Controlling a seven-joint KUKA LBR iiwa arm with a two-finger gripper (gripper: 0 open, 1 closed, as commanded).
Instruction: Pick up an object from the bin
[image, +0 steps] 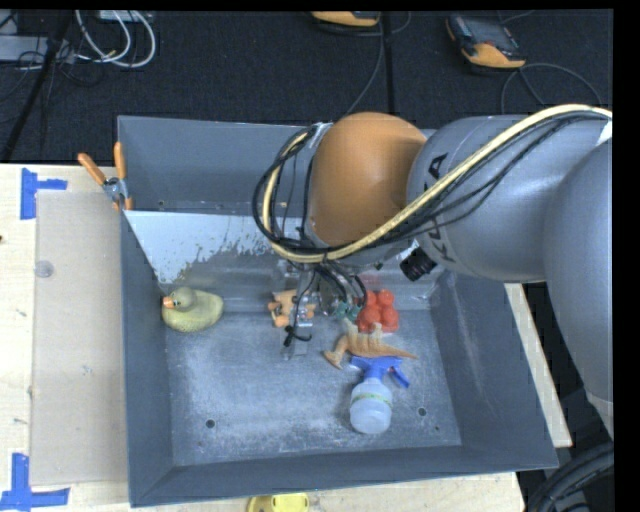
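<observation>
Nearest me, a pale blue bottle (371, 408) lies at five o'clock in the bin (250, 440). Beyond it a tan toy animal (365, 349), then a red toy (378, 312). The gripper (297, 335) hangs mid-bin, a small orange piece (279, 305) just at its eleven o'clock; open or closed, I cannot tell. A yellow duck (192, 310) sits at nine.

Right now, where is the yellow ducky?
In the camera view the yellow duck sits on the left of the bin floor, near the left wall; a small orange toy lies to its right by the pincer.
</observation>
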